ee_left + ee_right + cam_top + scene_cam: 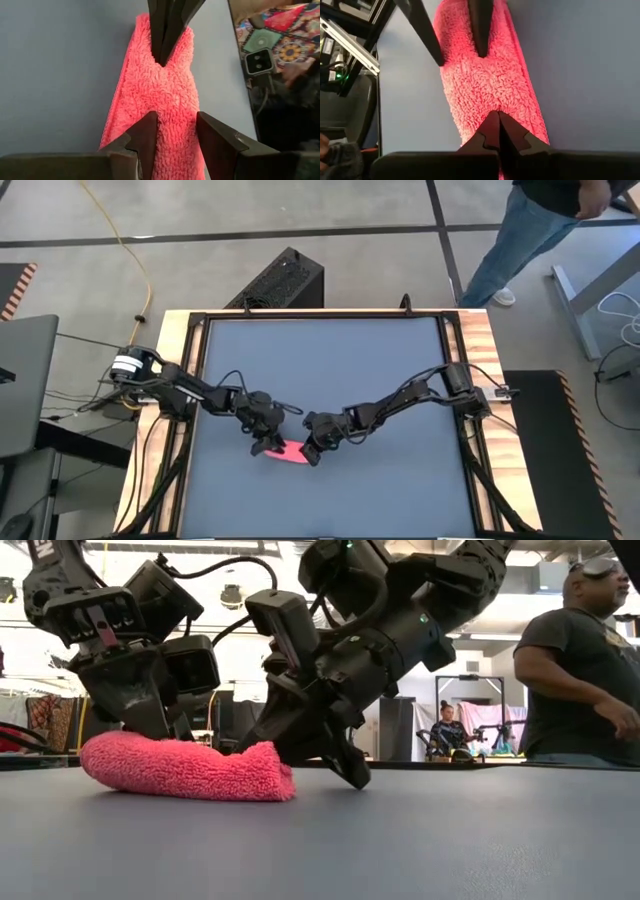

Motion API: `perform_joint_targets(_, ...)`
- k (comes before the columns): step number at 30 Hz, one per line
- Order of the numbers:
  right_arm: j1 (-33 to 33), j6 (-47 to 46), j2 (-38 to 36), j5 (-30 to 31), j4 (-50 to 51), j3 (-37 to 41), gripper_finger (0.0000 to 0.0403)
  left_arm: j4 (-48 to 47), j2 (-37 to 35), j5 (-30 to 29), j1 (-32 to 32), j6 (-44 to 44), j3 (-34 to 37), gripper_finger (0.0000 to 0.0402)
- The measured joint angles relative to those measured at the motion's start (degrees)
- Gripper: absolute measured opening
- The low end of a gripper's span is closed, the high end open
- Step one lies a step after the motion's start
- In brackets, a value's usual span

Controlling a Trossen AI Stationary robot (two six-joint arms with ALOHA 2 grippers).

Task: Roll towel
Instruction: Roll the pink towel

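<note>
The dark grey bench (330, 370) is filling the middle of the high view, with the small bright pink fluffy towel (287, 453) lying rolled at lower centre. The left hand (268, 444) is straddling its left end, fingers parted. The right hand (312, 455) is pressing the other end, fingers closed together. A person in jeans (520, 235) is standing at upper right.

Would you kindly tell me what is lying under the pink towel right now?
Only the dark grey tabletop shows beneath the rolled towel. The left pincer and the shut right pincer press on its ends; anything inside the roll is hidden.
</note>
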State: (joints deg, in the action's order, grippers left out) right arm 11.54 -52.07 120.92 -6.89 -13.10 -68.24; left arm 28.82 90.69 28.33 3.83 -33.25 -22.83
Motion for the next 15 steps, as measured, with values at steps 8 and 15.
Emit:
perform_joint_targets(8, -0.33, -0.60, -0.13, -0.10, 1.96, 0.04, 0.0018, -8.07, -5.19, 0.57, -5.51, 5.34, 0.10, 0.0128)
perform_joint_targets(15, -0.31, -0.16, -0.06, -0.18, 1.88, 0.15, 0.0018, -12.13, -13.95, 0.28, -9.81, 8.00, 0.22, 0.0128)
